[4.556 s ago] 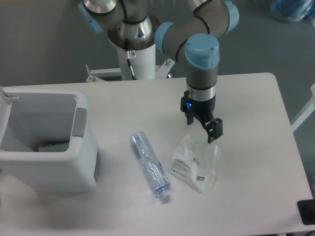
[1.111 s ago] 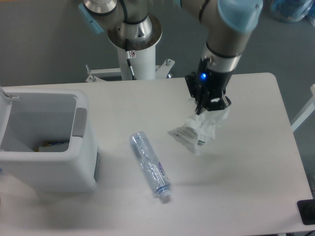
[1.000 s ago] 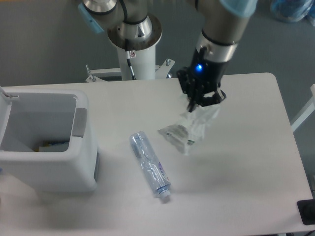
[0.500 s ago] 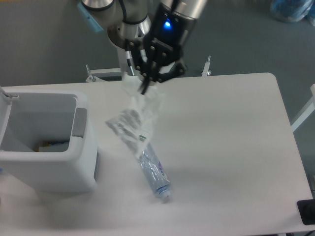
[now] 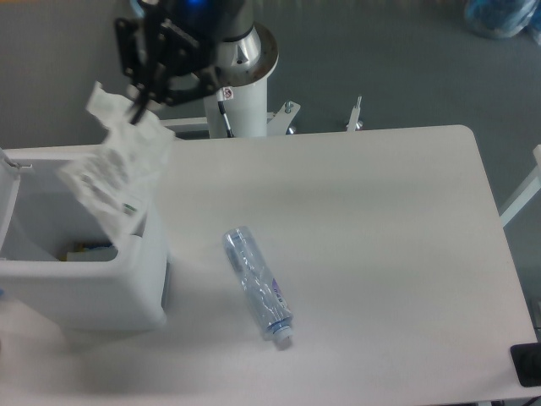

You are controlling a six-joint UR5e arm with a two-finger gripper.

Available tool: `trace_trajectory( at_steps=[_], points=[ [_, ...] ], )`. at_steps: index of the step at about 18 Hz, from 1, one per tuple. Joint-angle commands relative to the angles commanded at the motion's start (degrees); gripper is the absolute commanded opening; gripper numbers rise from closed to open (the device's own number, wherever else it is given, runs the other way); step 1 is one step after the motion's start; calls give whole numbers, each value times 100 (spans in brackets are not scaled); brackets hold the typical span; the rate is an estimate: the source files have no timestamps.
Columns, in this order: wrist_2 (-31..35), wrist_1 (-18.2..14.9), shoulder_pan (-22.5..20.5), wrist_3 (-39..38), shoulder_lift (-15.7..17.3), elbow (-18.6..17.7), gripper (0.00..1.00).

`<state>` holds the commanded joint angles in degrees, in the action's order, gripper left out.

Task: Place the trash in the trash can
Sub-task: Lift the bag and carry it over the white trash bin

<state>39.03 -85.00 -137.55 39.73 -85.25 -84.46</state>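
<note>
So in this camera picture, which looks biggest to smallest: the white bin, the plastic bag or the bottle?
1. The white bin, clearly largest.
2. The plastic bag, though it hangs raised from the fingers, nearer the camera, so this is unsure.
3. The bottle, slimmest.

The scene is viewed by one fixed camera, set high and angled steeply down, with the whole table (image 5: 380,254) framed and the arm base (image 5: 245,68) beyond.

End effector (image 5: 139,101) high at upper left, fingers clamped together.
</note>
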Motion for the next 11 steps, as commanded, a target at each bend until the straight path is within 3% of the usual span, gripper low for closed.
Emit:
trace_trajectory(
  at_steps=[4,9,11],
  points=[
    [-45,333,228,0,-8,-299,0],
    [-19,1413,378,-9,-61,-975,0],
    [17,1678,439,-114,-70,-1090,0]
  ],
)
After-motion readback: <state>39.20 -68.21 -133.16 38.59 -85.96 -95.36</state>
